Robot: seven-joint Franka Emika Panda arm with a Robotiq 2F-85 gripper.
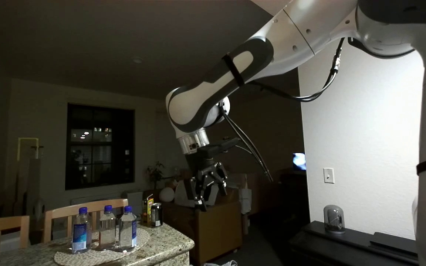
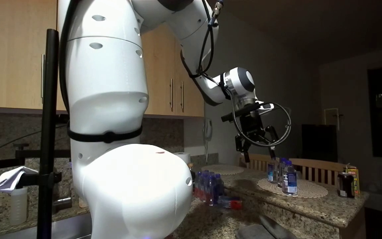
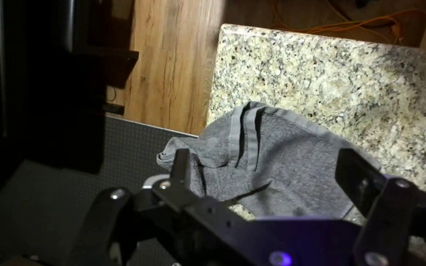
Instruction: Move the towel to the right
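In the wrist view, at the nine-o'clock edge of the surface (image 3: pixel 309 74), a grey towel (image 3: pixel 287 155) below a released pincer (image 3: pixel 264 162).
The towel passes over this edge; toward one o'clock, the surface gives open room, then is cut off at three. The pincer hides some of the towel toward six o'clock. At ten o'clock, a black shape (image 3: pixel 50 85) is too dark to make out.
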